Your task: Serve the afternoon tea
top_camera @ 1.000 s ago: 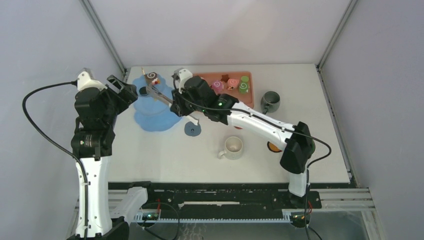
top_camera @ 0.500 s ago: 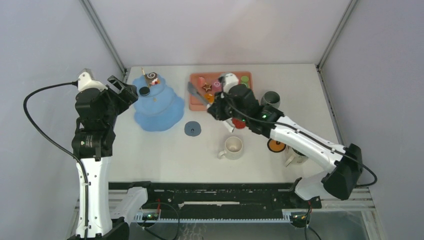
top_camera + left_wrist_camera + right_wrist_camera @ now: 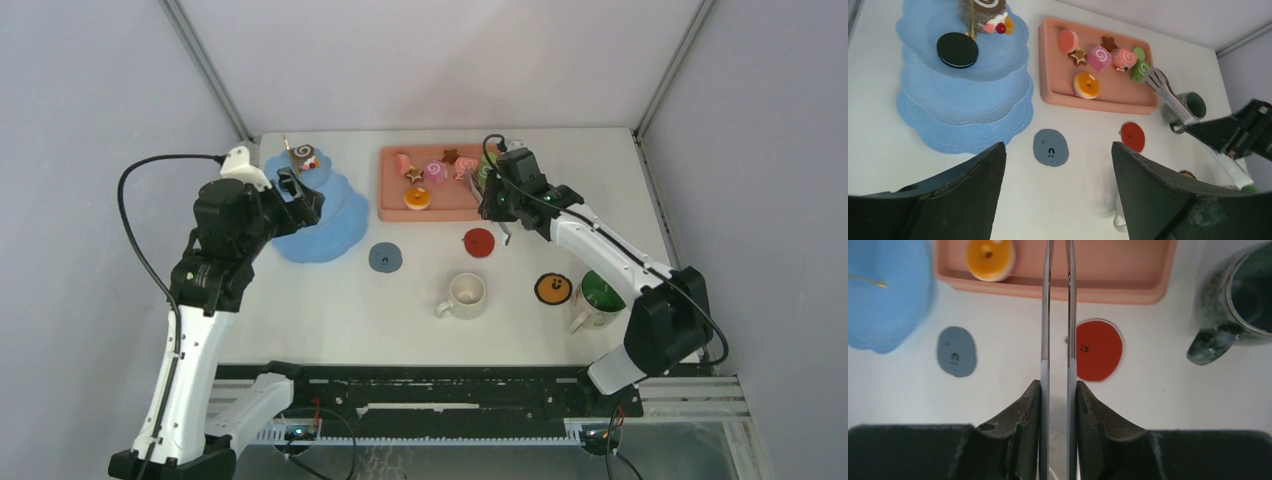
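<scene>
**Left gripper [image 3: 301,190] spread and empty by the blue tower [image 3: 335,228]; right gripper [image 3: 1058,410] clamped on the tongs [image 3: 1044,315].**

Top view: the left fingers stood over the tower's left side, with the swirl roll [image 3: 302,155] beyond them on the top tier. The cream mug [image 3: 466,292] and green mug [image 3: 600,293] lay well behind the right fingers. Left wrist view: the fingers [image 3: 963,200] stood wide apart with nothing between them. The tower was ahead to the left, and the pastries on the pink tray [image 3: 1048,95] were ahead, the orange pastry [image 3: 1086,85] nearest. Right wrist view: both fingers [image 3: 1028,410] pressed the tongs' two blades close together. The blades ran forward across the tray, with the orange pastry ahead-left and the grey mug [image 3: 1238,295] ahead-right.
</scene>
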Action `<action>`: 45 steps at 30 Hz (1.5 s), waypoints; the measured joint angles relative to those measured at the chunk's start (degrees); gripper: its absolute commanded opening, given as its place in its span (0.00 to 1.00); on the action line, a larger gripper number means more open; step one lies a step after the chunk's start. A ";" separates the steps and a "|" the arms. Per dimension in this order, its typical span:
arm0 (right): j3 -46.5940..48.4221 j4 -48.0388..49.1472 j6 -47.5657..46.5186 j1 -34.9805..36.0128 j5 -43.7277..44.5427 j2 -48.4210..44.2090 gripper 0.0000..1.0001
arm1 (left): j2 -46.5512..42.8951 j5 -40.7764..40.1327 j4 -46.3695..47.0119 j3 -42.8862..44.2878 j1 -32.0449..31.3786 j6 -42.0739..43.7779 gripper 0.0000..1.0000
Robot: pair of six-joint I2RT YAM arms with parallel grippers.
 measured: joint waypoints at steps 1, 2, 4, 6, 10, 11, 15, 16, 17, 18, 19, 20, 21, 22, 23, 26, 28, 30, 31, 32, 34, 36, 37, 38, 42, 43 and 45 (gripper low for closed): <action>0.04 -0.48 -0.11 -0.26 0.33 0.94 0.35 | 0.09 0.00 -0.04 0.00 -0.61 0.35 0.82; 0.26 -1.14 -0.33 -0.57 0.96 2.01 0.35 | 0.17 -0.02 -0.07 0.00 -1.25 0.76 0.82; 0.90 -2.51 -0.66 -1.05 2.21 4.13 0.35 | 0.46 -0.07 -0.11 0.00 -2.01 1.22 0.82; 1.66 -3.63 -0.98 -1.42 3.28 6.10 0.37 | 0.92 -0.09 -0.22 0.00 -2.45 1.42 0.82; 3.28 -5.49 -1.09 -2.08 4.02 7.89 0.41 | 1.90 0.09 -0.37 0.00 -2.78 1.86 0.82; 3.45 -5.62 -1.03 -2.23 4.11 7.91 0.41 | 2.14 0.15 -0.39 0.00 -2.89 1.95 0.82; 5.40 -6.75 -0.74 -3.02 4.28 8.66 0.42 | 2.60 0.50 -0.37 0.00 -3.19 2.25 0.82; 6.05 -6.82 -0.70 -3.21 4.28 9.11 0.42 | 2.64 0.61 -0.37 0.00 -3.19 2.25 0.82; 6.64 -6.84 -0.66 -3.41 4.33 9.60 0.42 | 2.67 0.81 -0.35 0.00 -3.23 2.27 0.82; 7.41 -6.97 -0.52 -3.54 4.37 10.25 0.43 | 2.69 0.94 -0.33 0.00 -3.28 2.27 0.82; 8.24 -7.13 -0.37 -3.61 4.50 11.02 0.43 | 2.75 1.01 -0.33 0.00 -3.41 2.27 0.82; 8.92 -7.37 -0.17 -3.67 4.66 11.65 0.43 | 2.82 1.05 -0.31 0.00 -3.52 2.25 0.82; 9.81 -7.74 0.13 -3.78 4.87 12.46 0.44 | 2.93 1.07 -0.33 0.00 -3.65 2.25 0.82; 10.60 -8.07 0.46 -3.78 5.05 13.20 0.45 | 3.02 1.05 -0.33 0.00 -3.74 2.27 0.82; 11.41 -8.48 0.87 -3.78 5.33 13.94 0.45 | 3.13 1.07 -0.31 0.00 -3.78 2.27 0.82; 12.92 -9.51 2.12 -3.78 5.95 15.19 0.47 | 3.26 1.03 -0.33 0.00 -3.82 2.27 0.82; 13.57 -10.14 2.89 -3.76 6.32 15.61 0.47 | 3.32 1.01 -0.31 0.00 -3.85 2.29 0.83; 13.73 -10.27 3.78 -3.67 6.99 15.72 0.48 | 3.32 0.96 -0.31 0.00 -3.87 2.36 0.83; 13.73 -10.43 4.13 -3.58 7.54 15.72 0.48 | 3.32 0.94 -0.31 0.00 -3.89 2.43 0.83; 13.73 -10.60 4.46 -3.39 8.02 15.72 0.48 | 3.32 0.92 -0.31 0.00 -3.89 2.54 0.83; 13.73 -10.82 4.85 -3.10 8.94 15.72 0.49 | 3.34 0.92 -0.31 0.00 -3.89 2.71 0.83; 13.70 -10.97 5.27 -2.73 10.10 15.72 0.49 | 3.34 0.90 -0.31 0.00 -3.89 2.71 0.83; 13.70 -10.97 5.38 -2.62 10.49 15.72 0.49 | 3.37 0.92 -0.31 0.00 -3.89 2.73 0.83; 13.66 -10.97 5.38 -2.58 10.56 15.72 0.49 | 3.39 0.92 -0.31 0.00 -3.89 2.73 0.83; 13.66 -10.95 5.38 -2.45 10.21 15.72 0.49 | 3.58 0.92 -0.31 0.00 -3.89 2.73 0.83; 13.66 -10.93 5.38 -2.34 10.21 15.72 0.51 | 3.63 0.92 -0.28 0.00 -3.89 2.73 0.83; 13.66 -10.93 5.42 -2.12 10.19 15.74 0.51 | 3.72 0.92 -0.28 0.00 -3.89 2.73 0.83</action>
